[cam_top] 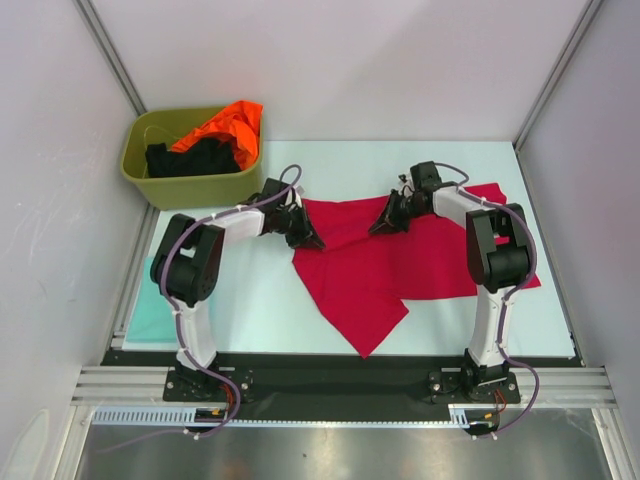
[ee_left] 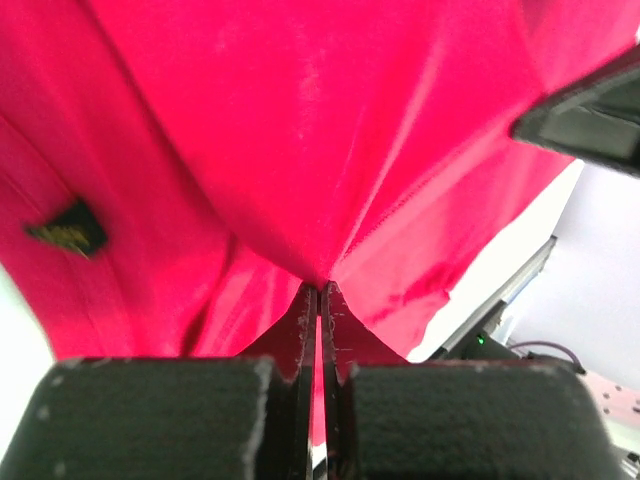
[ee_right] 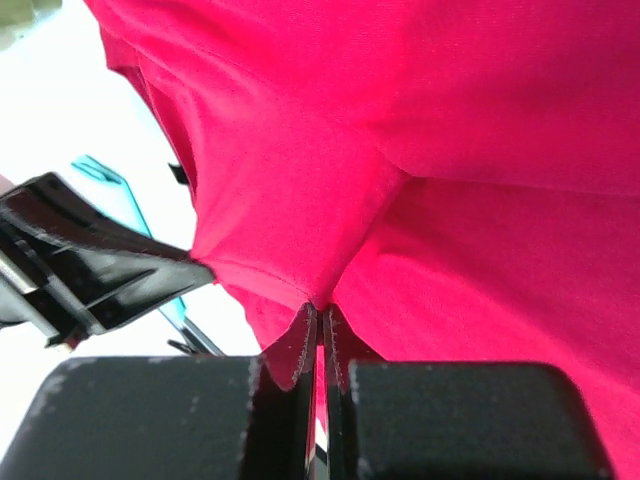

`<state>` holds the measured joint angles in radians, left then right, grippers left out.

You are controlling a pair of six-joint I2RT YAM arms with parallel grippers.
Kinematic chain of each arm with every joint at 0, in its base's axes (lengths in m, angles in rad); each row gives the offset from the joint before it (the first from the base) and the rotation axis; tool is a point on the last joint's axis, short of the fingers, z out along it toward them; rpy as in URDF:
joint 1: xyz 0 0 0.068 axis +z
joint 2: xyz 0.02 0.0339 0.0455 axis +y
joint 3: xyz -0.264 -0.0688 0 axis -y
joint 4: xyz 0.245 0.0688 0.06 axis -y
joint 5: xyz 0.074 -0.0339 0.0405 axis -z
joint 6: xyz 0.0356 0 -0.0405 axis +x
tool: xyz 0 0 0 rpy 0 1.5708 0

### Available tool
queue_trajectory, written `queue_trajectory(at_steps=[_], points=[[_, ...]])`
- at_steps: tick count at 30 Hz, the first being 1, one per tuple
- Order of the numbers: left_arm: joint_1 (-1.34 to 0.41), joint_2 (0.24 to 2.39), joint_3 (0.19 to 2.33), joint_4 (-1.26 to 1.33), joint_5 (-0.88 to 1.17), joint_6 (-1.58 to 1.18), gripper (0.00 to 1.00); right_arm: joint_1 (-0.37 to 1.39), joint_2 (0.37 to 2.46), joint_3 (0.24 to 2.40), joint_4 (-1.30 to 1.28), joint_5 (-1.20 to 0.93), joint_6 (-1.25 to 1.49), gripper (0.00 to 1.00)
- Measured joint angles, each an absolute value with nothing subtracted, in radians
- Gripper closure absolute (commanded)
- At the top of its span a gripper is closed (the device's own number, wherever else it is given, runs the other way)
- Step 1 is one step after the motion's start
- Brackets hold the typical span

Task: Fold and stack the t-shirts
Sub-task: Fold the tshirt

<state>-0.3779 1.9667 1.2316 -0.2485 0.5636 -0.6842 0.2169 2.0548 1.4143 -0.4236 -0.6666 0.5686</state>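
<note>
The left jaws are pressed together on a pinch of the crimson-red t-shirt (ee_left: 330,150), the cloth puckering to a point at their tips, and the right jaws are likewise clamped on a fold of the same shirt. Both grips sit in from its far edge, apart, while the rest lies rumpled on the tabletop (cam_top: 260,300) between the arms, one corner reaching toward the near edge. Far left, an olive-green tub (cam_top: 190,188) holds an orange t-shirt (cam_top: 235,125) and a black t-shirt (cam_top: 195,158); a pale teal t-shirt (cam_top: 150,300) lies at the tabletop's left edge.
</note>
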Motion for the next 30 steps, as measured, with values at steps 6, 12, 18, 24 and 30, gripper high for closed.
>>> queue_trajectory(at_steps=[6,12,18,24,30], points=[[-0.395,1.890,1.184,-0.242,0.580,-0.698,1.00,0.208,2.055,1.422,-0.501,-0.679,0.494,1.00],[-0.421,1.868,1.145,-0.231,0.582,-0.717,1.00,0.205,2.055,1.421,-0.542,-0.680,0.449,1.00],[-0.444,1.860,1.118,-0.227,0.580,-0.726,1.00,0.194,2.055,1.411,-0.566,-0.681,0.419,1.00],[-0.452,1.846,1.105,-0.226,0.580,-0.734,1.00,0.185,2.055,1.393,-0.574,-0.690,0.406,1.00],[-0.459,1.838,1.095,-0.226,0.579,-0.734,1.00,0.185,2.055,1.388,-0.575,-0.695,0.405,1.00]])
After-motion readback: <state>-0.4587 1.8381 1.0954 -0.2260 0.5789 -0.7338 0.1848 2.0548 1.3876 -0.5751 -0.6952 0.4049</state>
